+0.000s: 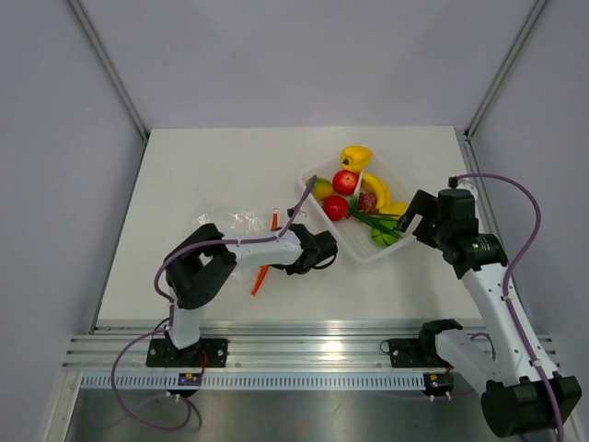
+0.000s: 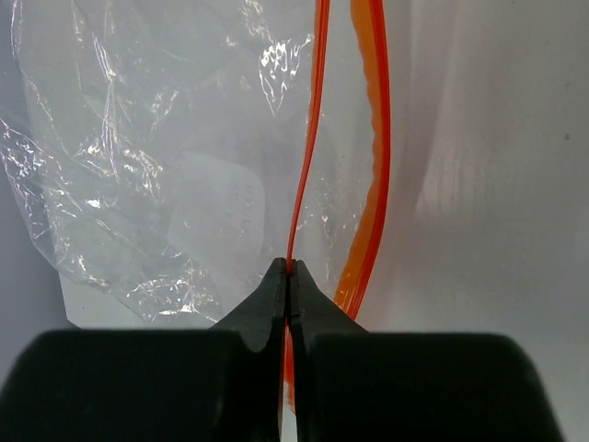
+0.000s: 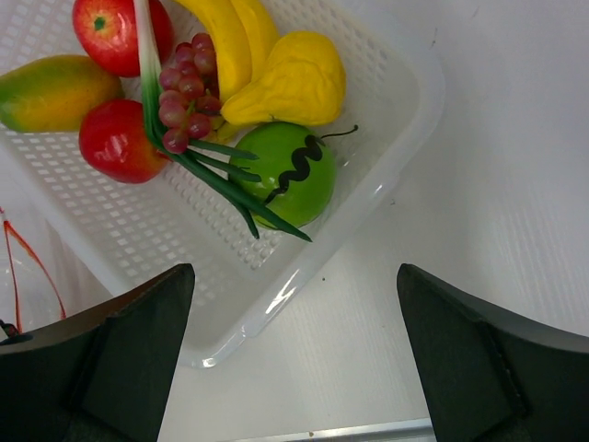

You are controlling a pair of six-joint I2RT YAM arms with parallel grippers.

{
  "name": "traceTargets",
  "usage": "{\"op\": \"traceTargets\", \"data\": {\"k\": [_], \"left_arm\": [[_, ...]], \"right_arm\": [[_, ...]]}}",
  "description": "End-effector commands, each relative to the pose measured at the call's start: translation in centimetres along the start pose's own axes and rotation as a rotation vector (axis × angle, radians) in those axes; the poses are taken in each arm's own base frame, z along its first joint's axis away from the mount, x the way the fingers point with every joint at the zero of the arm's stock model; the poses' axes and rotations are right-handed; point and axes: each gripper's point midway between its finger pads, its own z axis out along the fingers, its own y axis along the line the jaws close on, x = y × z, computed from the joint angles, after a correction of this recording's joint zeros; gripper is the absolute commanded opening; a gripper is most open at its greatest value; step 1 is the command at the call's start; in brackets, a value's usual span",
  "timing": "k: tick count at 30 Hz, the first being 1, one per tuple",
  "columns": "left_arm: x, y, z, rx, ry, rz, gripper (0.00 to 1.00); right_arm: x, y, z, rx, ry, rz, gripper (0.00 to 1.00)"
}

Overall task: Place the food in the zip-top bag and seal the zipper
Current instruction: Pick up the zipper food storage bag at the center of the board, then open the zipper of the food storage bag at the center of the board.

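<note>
The clear zip-top bag (image 2: 138, 166) lies crinkled on the table (image 1: 235, 226). Its zipper (image 2: 308, 138) shows as two orange-red strips standing apart, so the mouth is open. My left gripper (image 2: 290, 267) is shut on the left strip; the other strip (image 2: 375, 166) hangs free to the right. The food sits in a white tray (image 3: 419, 87): yellow pepper (image 3: 294, 83), banana (image 3: 225, 37), red fruits (image 3: 120, 138), mango (image 3: 51, 92), green fruit (image 3: 313, 198), green stalks (image 3: 230, 189). My right gripper (image 3: 294, 276) hangs open over the tray's near corner, holding nothing.
The tray (image 1: 354, 253) stands right of centre, close to the left gripper (image 1: 281, 265). Both arm bases are bolted to a metal rail (image 1: 304, 354) at the near edge. Grey walls enclose the table on three sides.
</note>
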Motion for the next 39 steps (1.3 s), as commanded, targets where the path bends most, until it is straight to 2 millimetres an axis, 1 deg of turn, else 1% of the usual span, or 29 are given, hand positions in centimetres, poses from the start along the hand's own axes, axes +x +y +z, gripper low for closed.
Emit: {"op": "traceTargets", "data": {"k": [1,2,3,4,5,7,8,9,10,11,13,14,17,18,21,22,24,25,26,28,30,31,32,33,35,36,37,38,39], "left_arm": [[-2.8,0.2,-3.0,0.17,-0.042,-0.103,0.0],[-4.1,0.6,-4.6,0.25,-0.073,-0.134,0.0],[-4.6,0.8,-5.2,0.297,-0.071,-0.157,0.0],[-4.8,0.4,-6.4,0.387,-0.051,-0.174,0.0],[-5.7,0.9,-7.6,0.444,-0.069,-0.198,0.0],[-6.8,1.2,-9.3,0.545,-0.063,-0.236,0.0],[-7.4,1.6,-10.1,0.581,-0.074,-0.255,0.0],[-7.8,1.6,-10.6,0.607,-0.076,-0.264,0.0],[-8.3,1.7,-11.4,0.636,-0.081,-0.289,0.0],[-8.8,1.9,-12.0,0.66,-0.091,-0.31,0.0],[-9.3,1.3,-13.2,0.729,-0.09,-0.341,0.0],[-10.0,1.1,-13.7,0.754,-0.1,-0.361,0.0],[-10.7,0.5,-14.2,0.792,-0.076,-0.395,0.0],[-10.8,0.3,-14.2,0.801,-0.069,-0.399,0.0],[-11.2,0.1,-14.9,0.841,-0.066,-0.426,0.0],[-11.4,0.2,-15.3,0.854,-0.072,-0.433,0.0],[-11.7,0.5,-15.6,0.866,-0.078,-0.452,0.0],[-11.8,0.8,-15.7,0.87,-0.08,-0.463,0.0],[-11.9,0.8,-15.8,0.874,-0.083,-0.465,0.0],[-11.9,0.9,-16.0,0.885,-0.081,-0.473,0.0],[-11.8,1.3,-16.4,0.902,-0.087,-0.48,0.0],[-11.8,1.3,-16.4,0.903,-0.086,-0.48,0.0],[-11.8,1.5,-16.5,0.906,-0.088,-0.483,0.0],[-11.8,1.8,-16.5,0.903,-0.091,-0.487,0.0],[-11.4,2.5,-16.0,0.885,-0.084,-0.486,0.0],[-11.4,3.4,-15.9,0.882,-0.093,-0.506,0.0],[-11.4,3.9,-15.6,0.881,-0.095,-0.513,0.0],[-10.7,4.3,-14.4,0.863,-0.076,-0.526,0.0],[-10.7,5.4,-14.8,0.887,-0.092,-0.553,0.0]], "right_arm": [[-0.5,2.3,-0.5,-0.133,-0.01,-0.03,0.99],[-0.7,2.8,-0.6,-0.153,-0.018,-0.027,0.99],[-0.4,3.8,-0.9,-0.207,0.004,-0.026,1.0],[-0.3,4.4,-1.0,-0.234,0.011,-0.028,1.0],[-0.5,5.2,-1.3,-0.264,0.006,-0.017,0.98],[-0.4,6.6,-1.7,-0.322,0.015,-0.011,0.96],[-0.4,7.9,-2.0,-0.365,0.015,0.008,0.94],[-0.1,9.0,-2.4,-0.407,0.025,0.009,0.9],[0.1,9.9,-2.6,-0.436,0.029,0.013,0.89],[0.5,11.8,-3.3,-0.49,0.028,0.008,0.88],[1.0,13.6,-3.5,-0.518,0.034,-0.006,0.87],[1.2,14.6,-3.7,-0.536,0.037,-0.015,0.87],[2.7,17.6,-4.1,-0.567,0.06,-0.069,0.88],[3.7,18.6,-4.4,-0.594,0.082,-0.088,0.88],[4.9,20.4,-3.8,-0.617,0.114,-0.093,0.87],[5.8,21.0,-3.3,-0.616,0.14,-0.105,0.87],[6.7,21.8,-2.8,-0.622,0.166,-0.113,0.84],[7.7,22.2,-2.1,-0.613,0.19,-0.124,0.83],[8.1,22.3,-1.7,-0.604,0.2,-0.128,0.77],[9.2,22.6,-0.6,-0.584,0.232,-0.143,0.73],[10.1,23.1,-0.1,-0.593,0.26,-0.151,0.65],[10.6,23.2,0.5,-0.583,0.279,-0.155,0.58],[10.9,23.3,0.7,-0.582,0.288,-0.157,0.43],[11.0,23.3,0.9,-0.578,0.29,-0.158,0.35],[10.7,23.3,0.9,-0.572,0.273,-0.154,0.19],[10.5,23.1,0.9,-0.569,0.265,-0.157,0.07],[10.3,23.0,0.9,-0.564,0.251,-0.166,0.05],[10.1,22.8,1.0,-0.555,0.244,-0.175,0.03],[9.9,22.6,1.5,-0.53,0.225,-0.184,0.01]]}}
